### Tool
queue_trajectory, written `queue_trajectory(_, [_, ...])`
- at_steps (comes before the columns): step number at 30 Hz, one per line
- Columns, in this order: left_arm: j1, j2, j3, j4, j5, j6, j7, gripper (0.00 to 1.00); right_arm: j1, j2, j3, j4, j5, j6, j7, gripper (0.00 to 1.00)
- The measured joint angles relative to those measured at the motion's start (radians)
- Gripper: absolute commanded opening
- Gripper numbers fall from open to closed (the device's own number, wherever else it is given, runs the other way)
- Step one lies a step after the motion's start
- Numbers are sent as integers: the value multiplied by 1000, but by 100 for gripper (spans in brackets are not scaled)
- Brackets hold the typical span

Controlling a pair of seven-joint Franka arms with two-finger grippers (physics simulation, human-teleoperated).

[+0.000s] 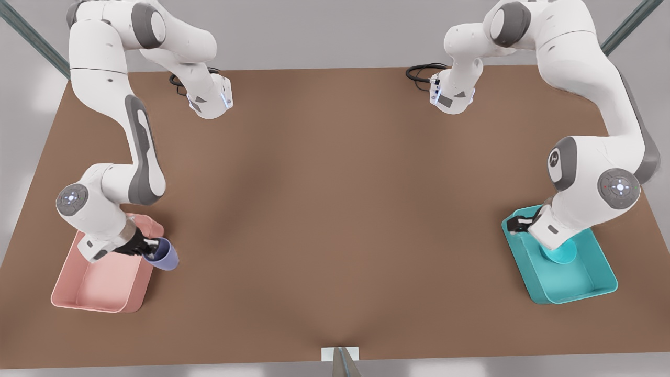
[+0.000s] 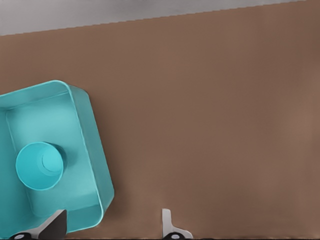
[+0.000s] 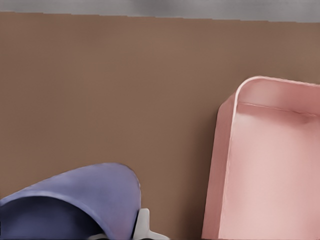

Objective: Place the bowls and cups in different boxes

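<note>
Right gripper [image 1: 149, 248] pinched the cup [image 1: 165, 255] at the pink box [image 1: 99, 285] edge — cup cut off in its wrist view. We saw left gripper [image 1: 519, 224] spread above the teal box [image 1: 570, 285] — bowl [image 2: 39, 165] inside, partly arm-hidden.

A broad brown table [image 1: 335, 209] with a smooth matte top takes up most of the scene, lit softly and evenly, with a faint darker band running down its middle. Beyond the table's far edge is a plain pale grey wall [image 1: 324, 31], and two dark metal struts [image 1: 31, 36] slant above the table's far corners. At the middle of the table's near edge sits a small white bracket [image 1: 340, 354].
</note>
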Motion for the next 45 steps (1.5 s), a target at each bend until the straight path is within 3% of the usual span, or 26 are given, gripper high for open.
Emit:
queue_trajectory(3, [-68,-65,-25,-2,-26,-106,-10,100,-87,26,-1,120,0,-90,-61,21])
queue_trajectory(9, [-72,-67,-43,0,-58,-244,-25,100,-212,139,-5,211,-1,-184,-174,21])
queue_trajectory(20, [-57,-87,-50,-4,-70,-319,-40,100,-259,362,-4,294,10,-165,-304,21])
queue_trajectory(21, [-57,-88,-50,-4,-70,-321,-41,100,-259,364,-4,293,11,-160,-312,30])
queue_trajectory(22, [-57,-88,-50,-4,-69,-323,-42,100,-259,366,-4,293,9,-156,-318,100])
queue_trajectory(33, [-57,-86,-50,-4,-67,-329,-49,100,-259,325,5,292,-2,-157,-338,100])
queue_trajectory(38, [-56,-85,-49,-4,-68,-330,-51,100,-224,184,6,293,20,-270,-361,99])
queue_trajectory(45, [-56,-83,-49,-4,-67,-331,-54,100,17,-49,6,274,-2,-557,-233,100])
